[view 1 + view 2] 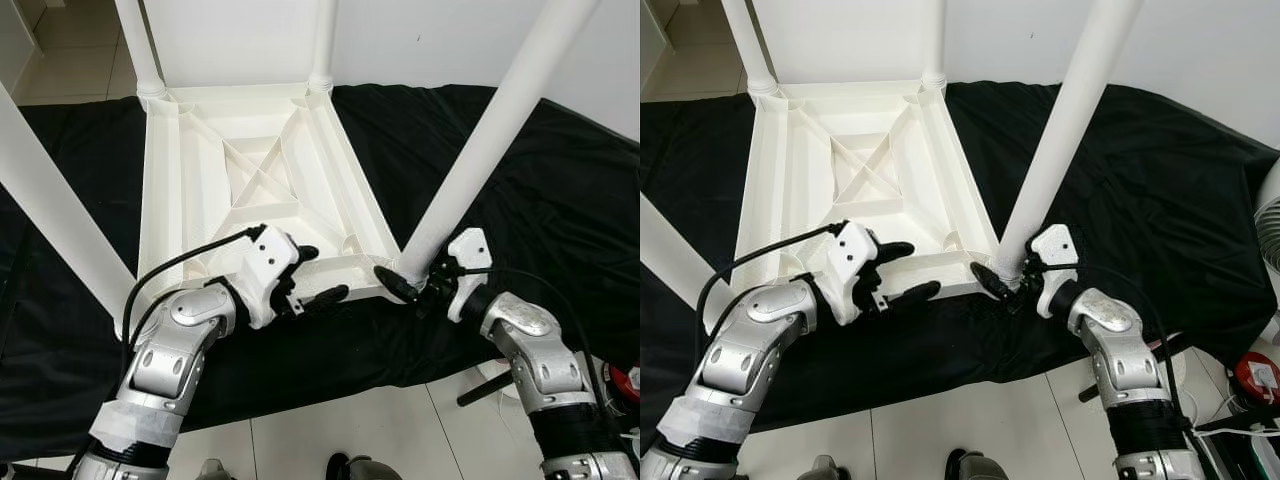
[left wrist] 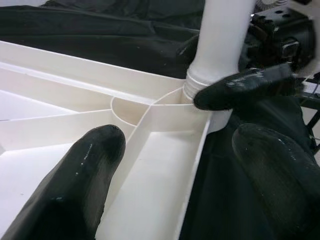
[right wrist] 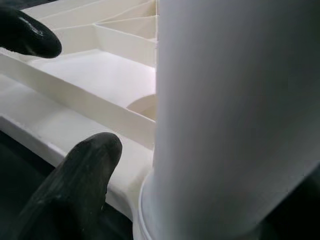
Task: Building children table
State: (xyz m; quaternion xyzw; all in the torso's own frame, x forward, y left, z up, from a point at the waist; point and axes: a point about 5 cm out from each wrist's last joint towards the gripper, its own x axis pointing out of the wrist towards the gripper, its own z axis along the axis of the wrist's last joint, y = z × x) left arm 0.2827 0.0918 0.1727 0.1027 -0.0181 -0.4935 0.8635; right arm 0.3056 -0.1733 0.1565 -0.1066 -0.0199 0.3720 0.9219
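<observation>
Upside-down kids' table (image 1: pixel 250 170), both grippers working its near edge

The white table lies top-down on a black cloth (image 1: pixel 560 190) over a pale tiled floor (image 1: pixel 330 435), ribbed underside up. At its near right corner, the right gripper (image 1: pixel 402 285) is pinching the base of a white leg (image 1: pixel 480 150) right where it meets the socket (one finger (image 2: pixel 240 87) pressed on the collar). The left gripper (image 1: pixel 315 275) sits along the near rail, fingers spread, straddling the rim. Both silver arms bend inward at the elbow toward the table. White wall behind it.
</observation>
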